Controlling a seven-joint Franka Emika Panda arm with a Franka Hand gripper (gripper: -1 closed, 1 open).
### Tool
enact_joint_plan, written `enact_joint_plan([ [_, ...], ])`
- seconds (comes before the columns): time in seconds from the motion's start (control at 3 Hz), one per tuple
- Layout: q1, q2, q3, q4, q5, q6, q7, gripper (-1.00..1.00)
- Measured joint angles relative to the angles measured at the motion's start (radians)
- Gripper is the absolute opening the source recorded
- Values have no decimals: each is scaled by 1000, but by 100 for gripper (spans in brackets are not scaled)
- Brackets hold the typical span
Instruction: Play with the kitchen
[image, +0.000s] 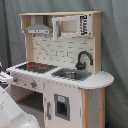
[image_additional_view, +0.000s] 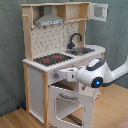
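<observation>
The kitchen (image: 65, 75) is a tall white and light-wood toy with a black-red hob (image: 35, 66), a black tap (image: 84, 59) over the sink (image: 70, 74), a pegboard back and a grey hood (image: 37, 27). In the second exterior view the oven door (image_additional_view: 72, 102) hangs open below the hob (image_additional_view: 52, 59). My gripper (image_additional_view: 61, 75) is at the front knob panel just under the hob's edge, above the open door, and my white wrist (image_additional_view: 95, 75) reaches in from the second exterior view's right. In the first exterior view my white arm (image: 12, 112) shows at the lower left, with my gripper's fingers at the left edge beside the knob panel.
A small windowed cabinet (image_additional_view: 98, 11) sits at the kitchen's top right corner in the second exterior view. A grey curtain (image_additional_view: 115, 30) hangs behind the kitchen. The kitchen stands on a wooden floor (image_additional_view: 15, 120).
</observation>
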Motion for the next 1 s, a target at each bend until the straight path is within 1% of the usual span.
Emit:
enact_joint_plan([
  [0.33,-15,-25,-18,16,-69,69,30,100],
  [0.67,-15,-24,-34,11,-143,104,116,100],
  [1.0,-15,-24,-44,-17,-197,125,216,100],
])
